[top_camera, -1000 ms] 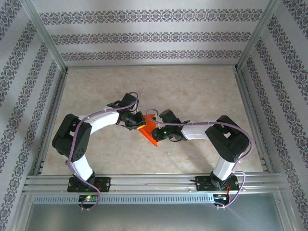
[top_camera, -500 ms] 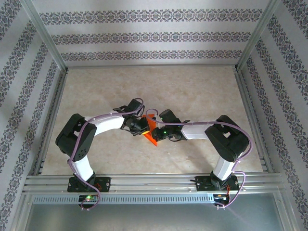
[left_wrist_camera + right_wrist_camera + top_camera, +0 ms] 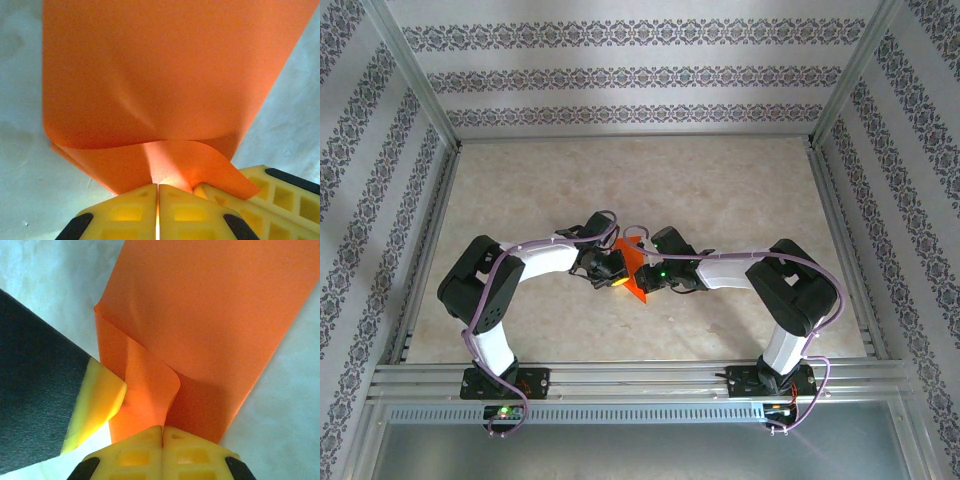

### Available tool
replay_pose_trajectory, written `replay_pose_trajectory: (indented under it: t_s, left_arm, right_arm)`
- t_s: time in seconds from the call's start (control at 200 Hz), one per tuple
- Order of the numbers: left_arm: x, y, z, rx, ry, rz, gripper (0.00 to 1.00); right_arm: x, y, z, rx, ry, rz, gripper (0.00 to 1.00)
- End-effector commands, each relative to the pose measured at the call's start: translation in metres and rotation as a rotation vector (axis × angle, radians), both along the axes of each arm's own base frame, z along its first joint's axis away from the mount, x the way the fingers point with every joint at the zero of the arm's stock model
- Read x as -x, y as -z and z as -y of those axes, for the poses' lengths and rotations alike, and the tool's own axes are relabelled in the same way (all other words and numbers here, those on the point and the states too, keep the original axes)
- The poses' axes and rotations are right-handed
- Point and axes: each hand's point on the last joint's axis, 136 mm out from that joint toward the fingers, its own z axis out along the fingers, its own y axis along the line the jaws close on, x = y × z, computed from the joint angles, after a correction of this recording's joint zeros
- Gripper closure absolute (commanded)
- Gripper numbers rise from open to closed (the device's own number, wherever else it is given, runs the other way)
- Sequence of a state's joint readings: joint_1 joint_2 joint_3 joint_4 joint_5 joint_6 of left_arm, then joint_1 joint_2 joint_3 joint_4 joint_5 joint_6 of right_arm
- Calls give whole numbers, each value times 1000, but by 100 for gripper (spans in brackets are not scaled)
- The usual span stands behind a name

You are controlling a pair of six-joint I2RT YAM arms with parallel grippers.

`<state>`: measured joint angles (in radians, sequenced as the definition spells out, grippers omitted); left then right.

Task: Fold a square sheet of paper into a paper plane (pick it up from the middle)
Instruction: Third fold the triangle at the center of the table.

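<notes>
Marbled tabletop: left fingers have closed onto paper.

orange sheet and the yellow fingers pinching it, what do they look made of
The orange sheet looks like thin matte paper: it curls softly, holds a sharp crease, and light glows through it near the pinch. The yellow fingers are likely moulded hard plastic, semi-matte, with a grid of square pockets. The black pad on one finger is grainy, perhaps foam or rubber.

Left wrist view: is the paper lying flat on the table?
No: the paper curls over itself, its folded edge pinched in the left gripper's shut jaws.
</notes>
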<state>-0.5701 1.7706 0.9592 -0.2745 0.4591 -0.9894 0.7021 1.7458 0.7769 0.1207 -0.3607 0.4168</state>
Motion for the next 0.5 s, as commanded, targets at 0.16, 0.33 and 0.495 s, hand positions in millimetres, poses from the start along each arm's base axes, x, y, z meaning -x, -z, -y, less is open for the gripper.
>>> replay_pose_trajectory:
  t_s: [0.16,0.33,0.495]
  left_arm:
    - [5,14,-3,-33,-12,-10,91]
    - [9,21,-7,-53,-21,-27,91]
    - [13,27,-12,-77,-25,-46,92]
  right_arm:
    - [1,15,9,47,23,-50,98]
    - [0,9,7,32,25,-46,97]
    - [-6,-10,2,-18,53,-41,90]
